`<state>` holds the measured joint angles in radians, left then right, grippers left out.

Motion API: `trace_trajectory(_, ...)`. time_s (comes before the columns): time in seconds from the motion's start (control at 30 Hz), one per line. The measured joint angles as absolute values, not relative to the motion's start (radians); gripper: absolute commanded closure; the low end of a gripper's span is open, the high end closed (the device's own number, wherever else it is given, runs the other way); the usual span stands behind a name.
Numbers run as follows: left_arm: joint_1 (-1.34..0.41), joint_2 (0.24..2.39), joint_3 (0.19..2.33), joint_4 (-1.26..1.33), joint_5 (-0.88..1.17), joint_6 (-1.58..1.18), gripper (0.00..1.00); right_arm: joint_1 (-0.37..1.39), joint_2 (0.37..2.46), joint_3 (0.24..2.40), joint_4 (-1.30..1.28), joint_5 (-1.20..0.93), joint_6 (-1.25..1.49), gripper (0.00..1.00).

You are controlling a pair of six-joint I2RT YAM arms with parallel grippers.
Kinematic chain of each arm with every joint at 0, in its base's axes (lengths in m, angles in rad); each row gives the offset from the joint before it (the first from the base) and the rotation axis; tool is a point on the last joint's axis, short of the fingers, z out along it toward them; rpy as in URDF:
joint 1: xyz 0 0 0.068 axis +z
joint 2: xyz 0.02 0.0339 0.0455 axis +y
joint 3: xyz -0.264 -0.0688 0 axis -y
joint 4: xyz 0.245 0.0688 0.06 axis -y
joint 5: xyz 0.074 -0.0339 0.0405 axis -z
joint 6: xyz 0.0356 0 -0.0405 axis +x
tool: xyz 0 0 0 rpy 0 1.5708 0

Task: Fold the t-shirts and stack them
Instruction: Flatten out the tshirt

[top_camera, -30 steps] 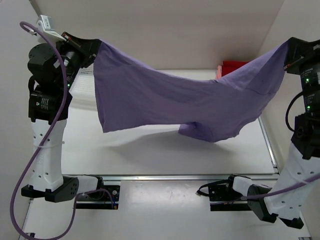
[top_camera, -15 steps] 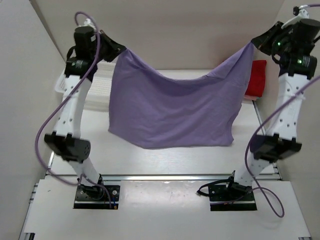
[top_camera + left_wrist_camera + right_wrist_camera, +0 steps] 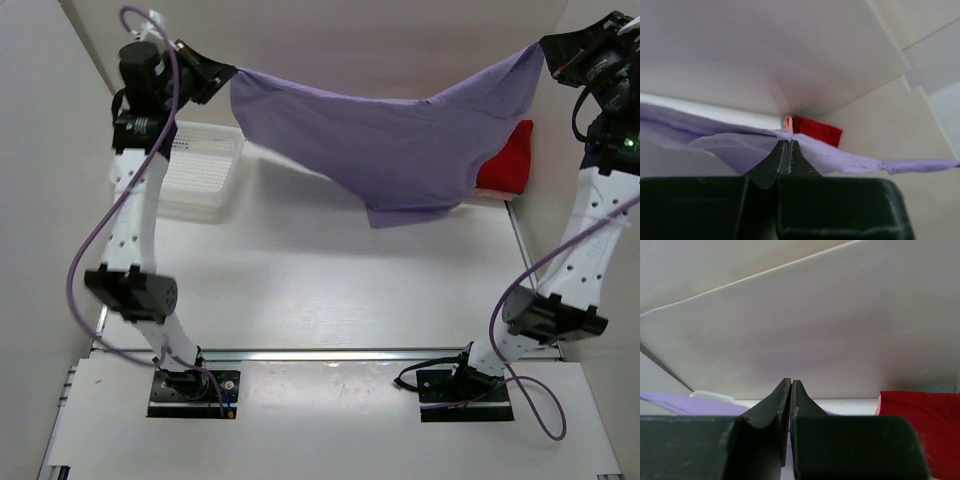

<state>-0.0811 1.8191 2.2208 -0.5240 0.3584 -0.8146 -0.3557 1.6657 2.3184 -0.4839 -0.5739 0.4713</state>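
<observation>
Holding the lavender t-shirt (image 3: 400, 140) stretched in the air above the far side of the table (image 3: 300, 280): left gripper (image 3: 222, 75) and right gripper (image 3: 548, 50) each clamped on a corner. From above: sagging middle, white basket (image 3: 200, 170) far left, red t-shirt (image 3: 508, 160) far right. From the left wrist: sliver of salmon pink t-shirt (image 3: 788, 122) beside the red. From the right wrist: fingers (image 3: 775, 405) pressed together, pinched cloth hidden.

White arms (image 3: 140, 200), black joints (image 3: 130, 293), purple cables (image 3: 69, 285)
</observation>
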Motion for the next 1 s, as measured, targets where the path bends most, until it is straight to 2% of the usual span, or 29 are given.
trace_trajectory(0.17,-0.069,1.427,1.743,-0.376,0.367,-0.799,1.0,-0.308,1.477,2.151,-0.484,-0.556,0.414,1.0)
trace_trajectory(0.27,-0.082,1.243,1.451,-0.318,0.381,-0.802,1.0,-0.223,1.346,1.946,-0.507,-0.513,0.365,1.0)
trace_trajectory(0.4,-0.096,1.152,1.189,-0.322,0.385,-0.81,1.0,-0.124,1.184,1.692,-0.59,-0.424,0.305,1.0)
trace_trajectory(0.53,-0.091,1.155,1.183,-0.393,0.359,-0.816,1.0,-0.051,1.144,1.758,-0.676,-0.317,0.23,1.0)
trace_trajectory(0.63,-0.09,1.169,1.346,-0.438,0.335,-0.813,1.0,-0.049,1.143,1.914,-0.675,-0.281,0.202,1.0)
trace_trajectory(0.7,-0.09,1.187,1.555,-0.401,0.319,-0.817,1.0,-0.074,1.142,2.058,-0.624,-0.266,0.197,1.0)
trace_trajectory(0.77,-0.09,1.185,1.634,-0.371,0.318,-0.825,1.0,-0.096,1.145,2.096,-0.587,-0.278,0.202,1.0)
trace_trajectory(0.87,-0.09,1.185,1.66,-0.317,0.322,-0.842,1.0,-0.131,1.146,2.107,-0.513,-0.327,0.234,1.0)
trace_trajectory(1.0,-0.095,1.237,1.584,-0.267,0.341,-0.867,1.0,-0.154,1.217,2.038,-0.461,-0.413,0.289,1.0)
